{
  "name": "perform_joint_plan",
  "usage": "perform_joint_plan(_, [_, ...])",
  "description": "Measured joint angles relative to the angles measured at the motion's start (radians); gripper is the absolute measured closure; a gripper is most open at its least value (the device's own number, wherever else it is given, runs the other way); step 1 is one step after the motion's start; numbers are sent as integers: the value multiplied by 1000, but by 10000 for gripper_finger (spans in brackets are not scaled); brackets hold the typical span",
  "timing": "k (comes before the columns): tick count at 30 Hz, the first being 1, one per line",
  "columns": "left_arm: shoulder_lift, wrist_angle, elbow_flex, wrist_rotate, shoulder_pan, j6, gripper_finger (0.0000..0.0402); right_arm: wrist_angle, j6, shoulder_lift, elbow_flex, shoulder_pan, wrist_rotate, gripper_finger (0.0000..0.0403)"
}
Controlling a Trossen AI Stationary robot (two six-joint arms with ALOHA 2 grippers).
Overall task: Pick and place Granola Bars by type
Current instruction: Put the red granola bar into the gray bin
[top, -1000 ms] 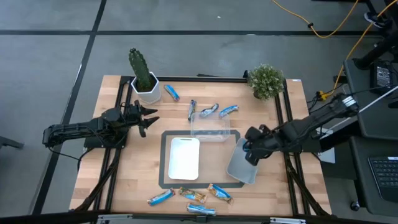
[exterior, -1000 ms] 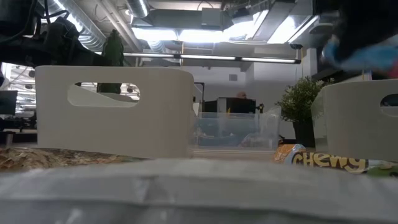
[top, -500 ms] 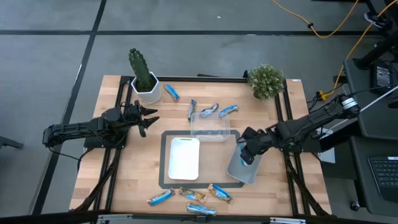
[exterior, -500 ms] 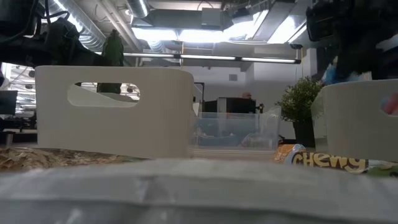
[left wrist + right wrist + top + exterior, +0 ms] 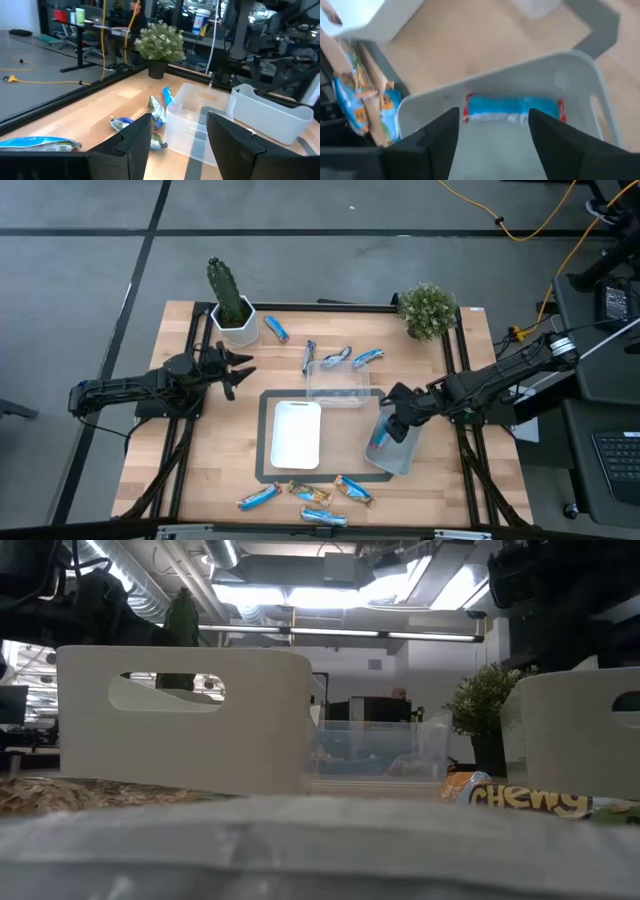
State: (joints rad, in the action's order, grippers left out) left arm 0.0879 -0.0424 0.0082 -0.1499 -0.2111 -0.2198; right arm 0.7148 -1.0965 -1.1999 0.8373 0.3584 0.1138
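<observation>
Now that the right gripper has spread its fingers wide above the grey bin, the blue-red bar it carried lies loose on the bin's floor: 1 bar sorted. Well apart, the left gripper waits part open and empty, while other bars lie along the table's near edge.

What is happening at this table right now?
The right gripper is open above the grey bin, and a blue-red granola bar lies inside it. The left gripper waits open near the cactus. More bars lie at the table's front and back edges.
</observation>
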Motion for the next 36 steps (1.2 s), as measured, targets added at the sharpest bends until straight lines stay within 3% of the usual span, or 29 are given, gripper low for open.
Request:
perform_joint_plan(5, [0, -43, 0, 4, 0, -88, 219, -7, 56, 0, 51, 19, 161, 173])
perform_joint_plan(9, [1, -156, 22, 189, 0, -108, 219, -9, 187, 0, 142, 39, 283, 187])
perform_joint_plan(12, [0, -196, 113, 325, 0, -131, 219, -9, 313, 0, 219, 42, 357, 193])
perform_joint_plan(17, [58, -174, 364, 452, 7, -189, 219, -33, 524, 0, 320, 41, 472, 197])
perform_joint_plan(21, [203, 1, 632, 520, 40, -193, 219, -107, 695, 1, 363, 41, 481, 197])
perform_joint_plan(27, [539, 346, 975, 534, 157, -171, 219, -147, 851, 1, 365, 40, 467, 197])
perform_joint_plan(31, [741, 429, 1072, 535, 273, -140, 219, -144, 872, 1, 364, 36, 444, 196])
perform_joint_plan(36, [929, 478, 1081, 557, 460, -296, 226, -111, 871, 1, 364, 37, 360, 196])
